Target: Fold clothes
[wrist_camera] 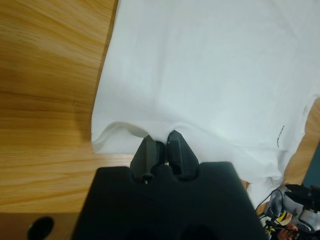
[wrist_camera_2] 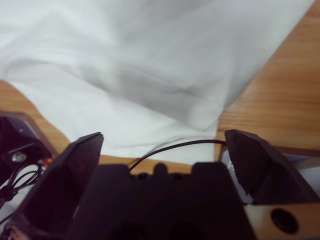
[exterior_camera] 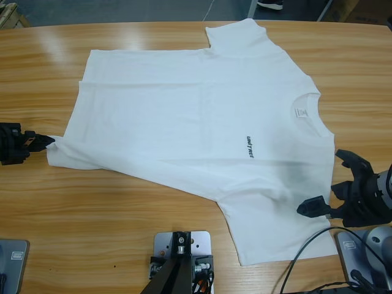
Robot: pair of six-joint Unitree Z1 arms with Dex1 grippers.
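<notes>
The white T-shirt [exterior_camera: 184, 116] lies spread flat on the wooden table, collar [exterior_camera: 321, 116] toward the right and hem toward the left, with dark chest lettering [exterior_camera: 249, 147] and a neck label [exterior_camera: 302, 113]. At the left edge, my left gripper [exterior_camera: 44, 142] is shut on the near hem corner. The left wrist view shows the hem [wrist_camera: 125, 131] bunched and slightly lifted at the left gripper [wrist_camera: 160, 146]. My right gripper [exterior_camera: 327, 184] stands open beside the near sleeve [exterior_camera: 275, 226], just off the cloth. In the right wrist view the right gripper [wrist_camera_2: 165, 136] faces the shirt [wrist_camera_2: 150, 65].
Bare wooden table [exterior_camera: 92, 214] surrounds the shirt in front and to the left. A black cable [exterior_camera: 294, 263] runs by the sleeve at the near right and crosses the right wrist view as a cable [wrist_camera_2: 170, 147]. A person's shoe [exterior_camera: 269, 3] shows beyond the far edge.
</notes>
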